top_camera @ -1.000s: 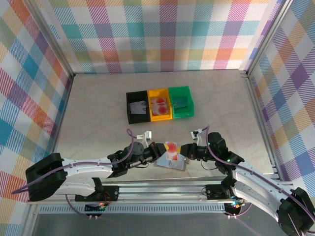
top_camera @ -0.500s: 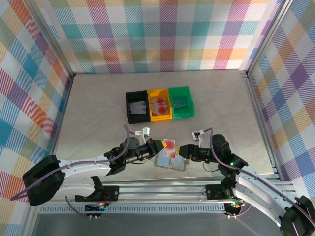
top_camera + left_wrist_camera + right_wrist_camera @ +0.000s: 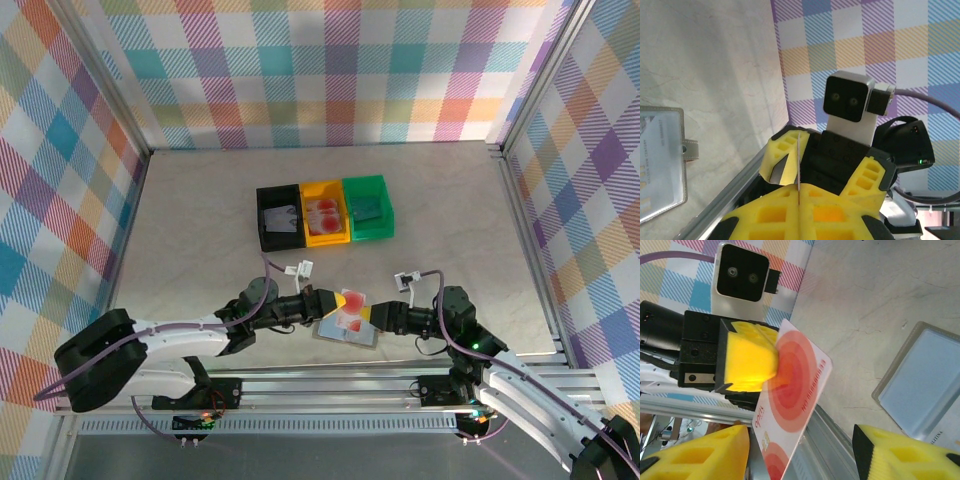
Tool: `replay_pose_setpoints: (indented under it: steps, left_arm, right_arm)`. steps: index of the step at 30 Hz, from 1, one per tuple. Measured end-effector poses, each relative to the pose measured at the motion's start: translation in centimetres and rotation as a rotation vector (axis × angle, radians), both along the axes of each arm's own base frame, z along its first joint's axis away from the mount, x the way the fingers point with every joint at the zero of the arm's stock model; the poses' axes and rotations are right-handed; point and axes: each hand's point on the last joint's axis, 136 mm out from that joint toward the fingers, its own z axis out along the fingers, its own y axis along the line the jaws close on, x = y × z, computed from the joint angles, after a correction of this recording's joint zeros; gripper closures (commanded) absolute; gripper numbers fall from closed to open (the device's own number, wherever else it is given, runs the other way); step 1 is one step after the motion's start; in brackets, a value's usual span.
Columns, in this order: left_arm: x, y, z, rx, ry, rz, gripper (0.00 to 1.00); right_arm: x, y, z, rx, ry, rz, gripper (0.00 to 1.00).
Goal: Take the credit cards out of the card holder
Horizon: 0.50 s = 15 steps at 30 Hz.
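Near the front edge of the table (image 3: pixel 200 230), my left gripper (image 3: pixel 325 303) has its yellow pads (image 3: pixel 765 215) pressed together on a red credit card (image 3: pixel 350 303). It pinches one end so that the rest juts out free toward my other arm. From my left wrist the card is a thin edge-on line rising straight from between the pads, which tells me the grip is flat and square. I hold it lifted clear of the table, above the card holder (image 3: pixel 345 334), which lies open and flat just below with its pale blue-grey inside up, so the card drags on nothing. To the right, my right gripper (image 3: pixel 378 317) faces the left one nose to nose. Its jaws are apart, one finger on each side of the card's free end and, as far as I can tell, not touching it; I judge this a stance for passing the card between arms. Should the left let go before the right closes, the card could drop. Farther back stand the black bin (image 3: pixel 279 243), yellow bin (image 3: pixel 326 240) and green bin (image 3: pixel 370 234) in a row. The yellow one holds red-patterned cards, so I judge this card belongs there.
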Motion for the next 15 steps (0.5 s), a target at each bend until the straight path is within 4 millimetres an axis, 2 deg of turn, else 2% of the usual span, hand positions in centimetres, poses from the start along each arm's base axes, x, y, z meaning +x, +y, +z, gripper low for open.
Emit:
replay_pose_setpoints:
  steps: [4,9,15]
  left_arm:
    - [-0.5,-0.4,0.0,0.020,-0.016,-0.056,1.00]
    - [-0.5,-0.4,0.0,0.088,-0.052,-0.148,1.00]
    - [-2.0,-0.4,1.1,0.166,-0.109,-0.319,1.00]
  right_arm:
    - [-0.3,-0.1,0.1,-0.022,0.003,0.011,0.42]
    - [-0.2,0.0,1.9,-0.063,-0.034,0.026,0.43]
    - [-0.2,0.0,0.6,-0.145,-0.028,0.056,0.45]
